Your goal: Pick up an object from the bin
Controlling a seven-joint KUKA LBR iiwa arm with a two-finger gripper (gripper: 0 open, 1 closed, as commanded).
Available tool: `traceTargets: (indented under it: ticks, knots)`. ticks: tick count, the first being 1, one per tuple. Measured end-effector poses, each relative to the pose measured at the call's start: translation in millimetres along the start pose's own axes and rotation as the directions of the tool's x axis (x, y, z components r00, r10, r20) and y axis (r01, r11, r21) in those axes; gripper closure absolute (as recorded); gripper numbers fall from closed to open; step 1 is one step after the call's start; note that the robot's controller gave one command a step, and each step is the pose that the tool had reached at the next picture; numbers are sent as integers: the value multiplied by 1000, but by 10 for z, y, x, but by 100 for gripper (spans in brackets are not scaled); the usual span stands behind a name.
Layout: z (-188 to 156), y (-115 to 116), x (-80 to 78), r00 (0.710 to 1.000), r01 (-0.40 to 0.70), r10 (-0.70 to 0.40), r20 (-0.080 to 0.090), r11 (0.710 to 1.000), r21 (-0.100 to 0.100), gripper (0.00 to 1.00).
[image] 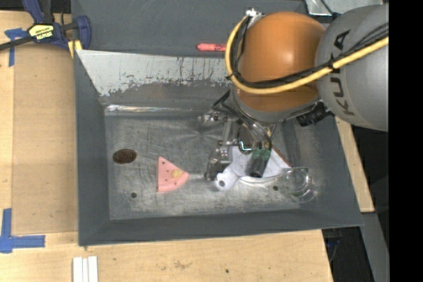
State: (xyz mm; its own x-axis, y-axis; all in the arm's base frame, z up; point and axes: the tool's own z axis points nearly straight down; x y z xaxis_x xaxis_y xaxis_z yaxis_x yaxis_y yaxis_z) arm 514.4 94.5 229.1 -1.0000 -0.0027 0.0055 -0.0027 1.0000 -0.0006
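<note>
Orange-capped arm (277, 63) reaches down fr right; pincer (235, 167) spread over white obj (227, 179).

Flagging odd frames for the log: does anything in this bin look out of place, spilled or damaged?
One thing: a small red piece sits high on the bin's back wall, apart from the pink wedge, brown disc and clear item on the floor. Nothing looks spilled or broken.

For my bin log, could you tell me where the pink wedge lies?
The pink wedge lies on the bin floor, left of centre in the camera view, between the brown disc to its left and the hand to its right, touching neither.
</note>
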Motion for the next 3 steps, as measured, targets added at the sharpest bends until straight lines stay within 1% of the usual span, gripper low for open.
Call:
traceTargets:
  ticks: [1, 2, 3]
  knots:
    - [-44, -4, -16, 1000, -3, 3, 9, 1000, -2, 0]
    - [645, 281, 57, 1000, -19, 19, 13, 1000, -3, 0]
    - [850, 475, 226, 998, 57, -57, 2, 998, 1, 0]
